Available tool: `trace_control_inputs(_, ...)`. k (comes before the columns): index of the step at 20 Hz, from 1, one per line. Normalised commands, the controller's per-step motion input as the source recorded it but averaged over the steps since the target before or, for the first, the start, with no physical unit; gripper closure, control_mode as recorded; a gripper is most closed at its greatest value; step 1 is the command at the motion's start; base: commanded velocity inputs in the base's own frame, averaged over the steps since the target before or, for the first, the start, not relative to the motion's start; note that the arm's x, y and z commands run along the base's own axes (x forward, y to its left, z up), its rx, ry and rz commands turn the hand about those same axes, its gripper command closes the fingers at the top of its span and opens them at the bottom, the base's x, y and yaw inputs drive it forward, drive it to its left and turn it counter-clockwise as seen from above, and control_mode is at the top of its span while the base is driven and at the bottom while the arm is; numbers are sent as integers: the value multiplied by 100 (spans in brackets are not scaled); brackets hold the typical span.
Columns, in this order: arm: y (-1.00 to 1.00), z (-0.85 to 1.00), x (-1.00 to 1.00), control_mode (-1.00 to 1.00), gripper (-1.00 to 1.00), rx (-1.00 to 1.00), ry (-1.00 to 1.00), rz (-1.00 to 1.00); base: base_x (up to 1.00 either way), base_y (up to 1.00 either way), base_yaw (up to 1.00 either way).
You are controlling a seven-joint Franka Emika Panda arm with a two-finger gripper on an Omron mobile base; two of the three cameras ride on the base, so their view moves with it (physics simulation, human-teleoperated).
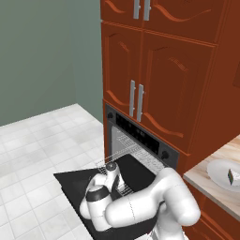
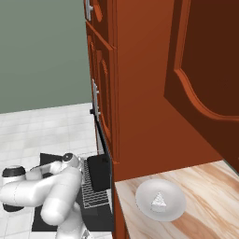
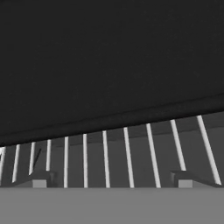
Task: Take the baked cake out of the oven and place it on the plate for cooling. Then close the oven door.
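Oven door down, jaws wide apart and empty over the rack.

The oven (image 1: 140, 140) sits in red-brown cabinets (image 1: 159, 70); its door (image 1: 75, 183) lies flat open. Directly ahead of the jaws are a flat black tray (image 3: 109, 61) and the wire rack (image 3: 127, 153). Well off to the jaws' side, on the bench (image 2: 205, 186), the white plate (image 2: 161, 199) carries the cake (image 2: 158, 200).

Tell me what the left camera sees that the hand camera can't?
Left base view: the white plate on the wooden counter with the cake on it, the red-brown cabinets, and the oven door lying open.

Hand view: the tool up close, tips wide apart with nothing between them.

Both: the oven's wire rack.
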Motion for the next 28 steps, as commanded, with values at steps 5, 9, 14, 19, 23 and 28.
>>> trace_control_inputs(5,-24,-61,16,-100,-100,-13,-6,5,0,0,0)
trace_control_inputs(9,-27,-63,21,-100,-100,-13,-2,4,0,0,0)
trace_control_inputs(14,-30,-67,24,-100,-100,-13,0,3,0,0,0)
trace_control_inputs(19,-31,-74,26,-100,-100,-15,0,4,0,0,0)
trace_control_inputs(23,-30,-77,26,-100,-100,-17,-1,4,0,0,0)
trace_control_inputs(28,-29,-81,25,-100,-100,-18,-4,1,0,0,0)
